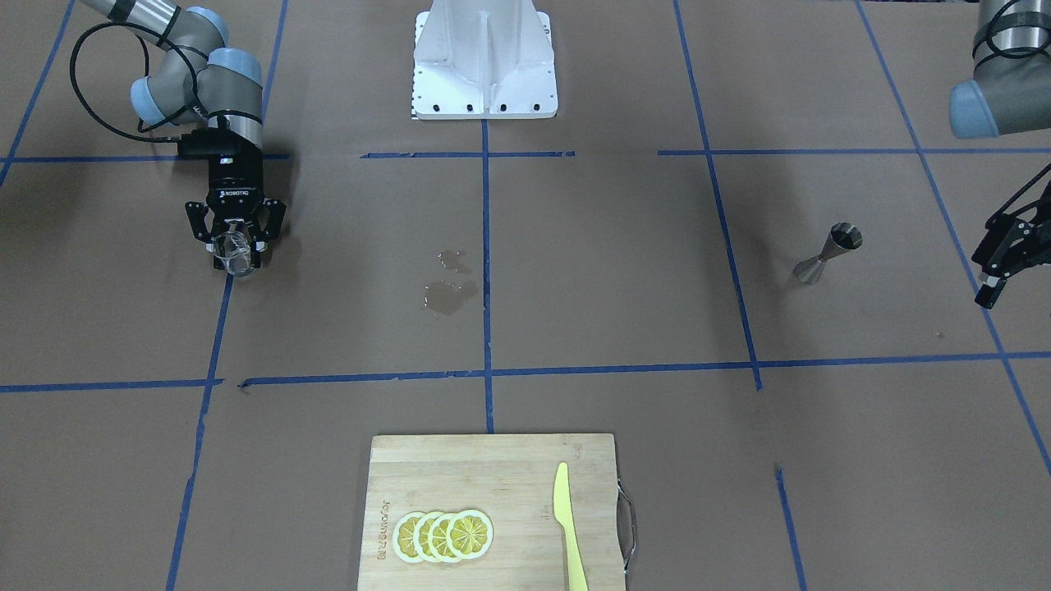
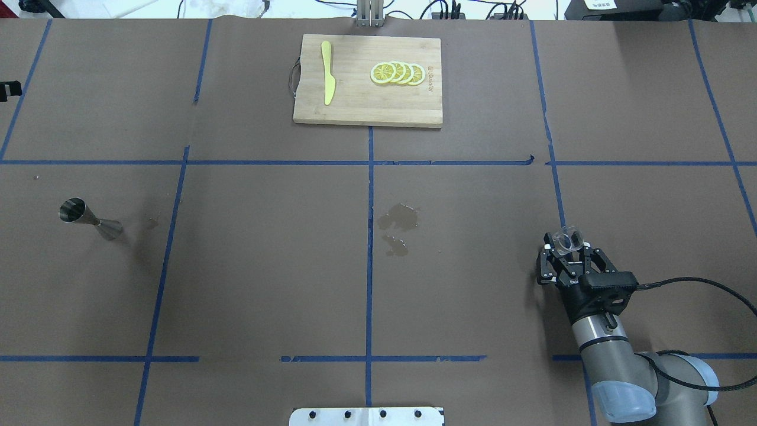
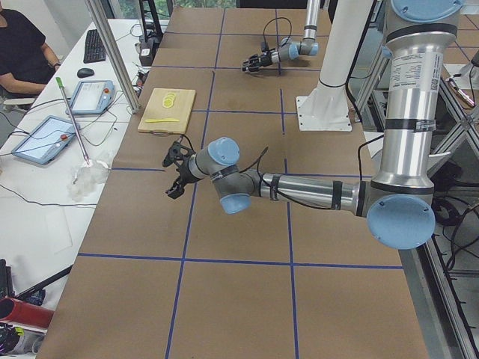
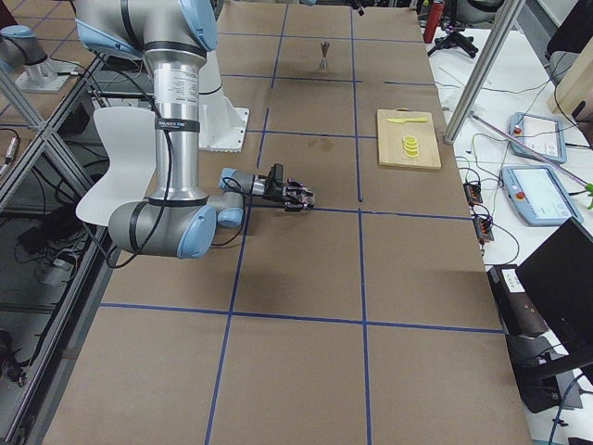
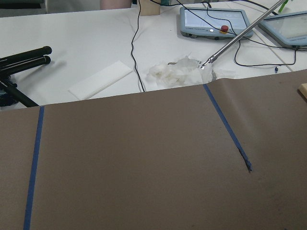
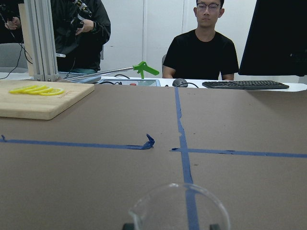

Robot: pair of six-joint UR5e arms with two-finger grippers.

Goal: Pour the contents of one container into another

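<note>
In the front-facing view, the right pincer [image 1: 235,240] hangs at the upper left of the frame, its two fingers closed on the small clear glass cup [image 1: 233,255]. From overhead, the same pair sits at the lower right, with the cup [image 2: 569,239] at the pincer's tip and its open mouth visible from above. Whether the cup touches the surface [image 1: 624,271] or hangs just above it cannot be told. The right wrist view shows the cup's rim at the bottom centre of the frame.

The metal jigger [image 1: 829,256] stands alone at the right of the front-facing view, well apart from the cup. The left pincer [image 1: 1000,261] is at the right edge of that frame, near the jigger but not touching it; its fingers are spread and hold nothing.

A small wet puddle [image 1: 450,292] lies near the middle of the surface. At the bottom centre, a wooden cutting board [image 1: 493,476] carries overlapping lemon slices [image 1: 443,535] and a yellow knife [image 1: 568,525].
</note>
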